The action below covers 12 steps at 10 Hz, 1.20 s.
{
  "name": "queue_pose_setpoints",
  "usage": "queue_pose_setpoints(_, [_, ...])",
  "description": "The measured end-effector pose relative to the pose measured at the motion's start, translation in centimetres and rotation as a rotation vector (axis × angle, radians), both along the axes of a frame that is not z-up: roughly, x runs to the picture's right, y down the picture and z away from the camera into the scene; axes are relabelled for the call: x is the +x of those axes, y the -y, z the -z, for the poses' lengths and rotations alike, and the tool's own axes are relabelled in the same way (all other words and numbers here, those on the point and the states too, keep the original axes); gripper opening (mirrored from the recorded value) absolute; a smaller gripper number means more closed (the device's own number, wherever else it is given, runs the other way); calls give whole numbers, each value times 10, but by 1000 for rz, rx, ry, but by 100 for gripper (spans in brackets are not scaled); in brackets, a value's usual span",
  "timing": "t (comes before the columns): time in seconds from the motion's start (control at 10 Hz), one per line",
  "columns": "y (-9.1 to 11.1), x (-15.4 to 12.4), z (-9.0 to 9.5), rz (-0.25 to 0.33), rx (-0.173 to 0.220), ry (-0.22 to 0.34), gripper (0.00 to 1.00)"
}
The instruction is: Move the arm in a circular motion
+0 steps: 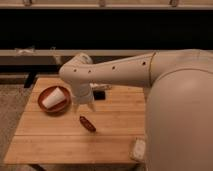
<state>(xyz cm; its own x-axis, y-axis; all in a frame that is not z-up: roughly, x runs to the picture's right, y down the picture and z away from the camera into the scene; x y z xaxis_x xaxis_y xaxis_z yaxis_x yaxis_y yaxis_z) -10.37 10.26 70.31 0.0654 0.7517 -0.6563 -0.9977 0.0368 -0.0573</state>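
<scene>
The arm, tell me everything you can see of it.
The arm is cream-white, smooth and plastic-looking, built of thick rounded segments dotted with small dark holes. It reaches in from the right over the wooden table, bends at a rounded joint, then drops to the gripper, which hangs above the tabletop beside the red bowl.

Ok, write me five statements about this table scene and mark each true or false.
1. The white cup lies in the red bowl. True.
2. The gripper is inside the bowl. False: it hangs over the table beside the bowl.
3. The arm comes in from the picture's right side. True.
4. The table is glass. False: it is wood.
5. The small reddish-brown item sits in the bowl. False: it lies on the table.
</scene>
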Motion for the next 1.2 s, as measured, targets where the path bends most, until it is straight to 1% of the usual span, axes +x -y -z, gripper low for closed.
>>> queue_pose_setpoints(0.8, [1, 0, 0, 1, -1, -3, 65])
queue_pose_setpoints(1.0, [14, 2, -11, -8, -4, -23, 65])
queue_pose_setpoints(1.1, [29, 2, -23, -6, -6, -29, 65])
queue_pose_setpoints(1.2, [50, 1, -39, 0, 1, -34, 65])
